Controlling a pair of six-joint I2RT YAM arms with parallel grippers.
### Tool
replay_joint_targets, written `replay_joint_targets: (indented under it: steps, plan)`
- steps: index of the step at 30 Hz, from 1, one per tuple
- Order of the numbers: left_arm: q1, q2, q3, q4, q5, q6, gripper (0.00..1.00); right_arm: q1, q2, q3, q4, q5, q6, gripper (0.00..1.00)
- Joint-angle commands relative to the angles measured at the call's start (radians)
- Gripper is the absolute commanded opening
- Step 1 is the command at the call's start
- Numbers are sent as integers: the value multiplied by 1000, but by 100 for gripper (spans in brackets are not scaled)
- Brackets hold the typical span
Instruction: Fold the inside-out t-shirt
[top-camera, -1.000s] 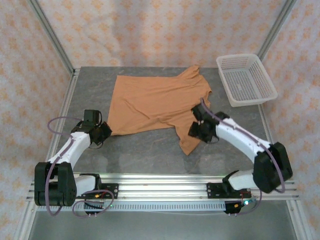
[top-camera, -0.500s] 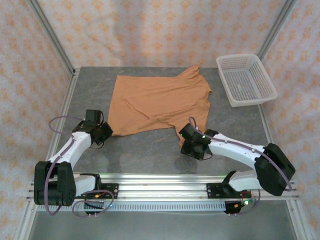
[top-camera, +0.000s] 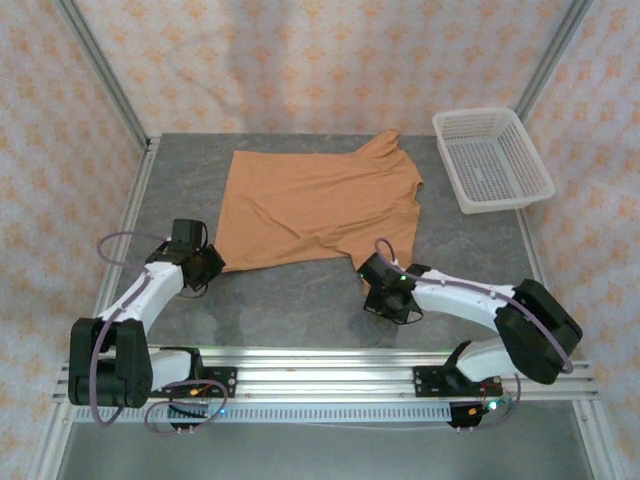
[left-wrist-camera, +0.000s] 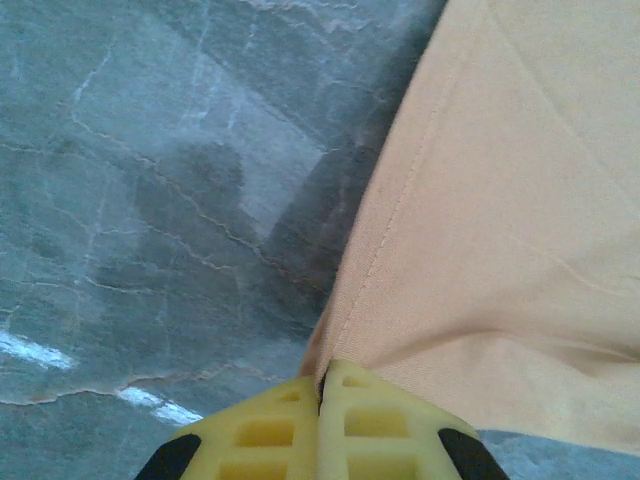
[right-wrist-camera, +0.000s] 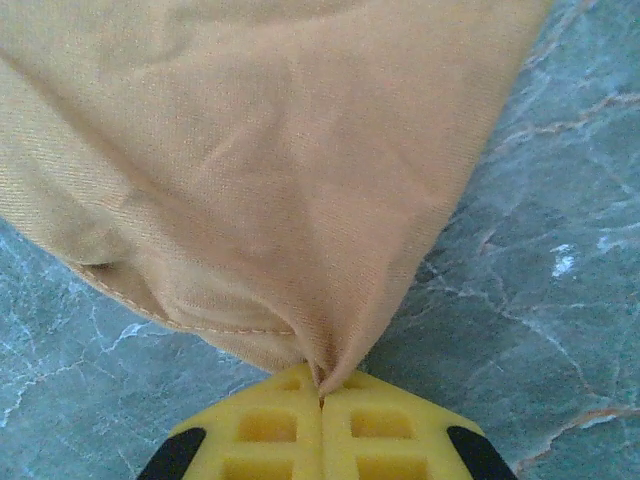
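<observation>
Inside-out t-shirt (top-camera: 320, 205): lay spread at twelve o'clock. Pinched by left gripper (left-wrist-camera: 321, 385) at seven o'clock corner, right gripper (right-wrist-camera: 321, 392) at five o'clock. Seemed grasping step; called next for lifting together.

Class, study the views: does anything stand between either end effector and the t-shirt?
Nothing visible does. The left end effector is shut on the near-left corner of the t-shirt, and the right end effector is shut on its near-right edge, with cloth running straight out from both.
</observation>
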Motion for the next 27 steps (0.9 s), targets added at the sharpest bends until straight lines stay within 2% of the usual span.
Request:
replay_joint_targets:
  steps: [1,7,9,15,20,23,27]
  plan:
    - [37,42,52,-34,-62,28,0,-47,-99,-87,-113,57,15,0]
    - [104,98,118,-60,-80,60,0,-166,-451,-155,-302,77,18,0]
    - [126,112,137,-62,-80,68,0,-184,-525,-162,-342,78,33,0]
    - [186,132,151,-64,-69,72,0,-225,-572,-98,-529,164,-12,0]
    - [189,108,130,-50,-31,61,0,-234,-626,-105,-524,128,-28,0]
    - [155,43,88,-41,15,30,0,-234,-611,-103,-426,24,-58,0]
    - [-11,-131,47,-79,-44,-35,0,-223,-562,-53,-277,-136,-92,0]
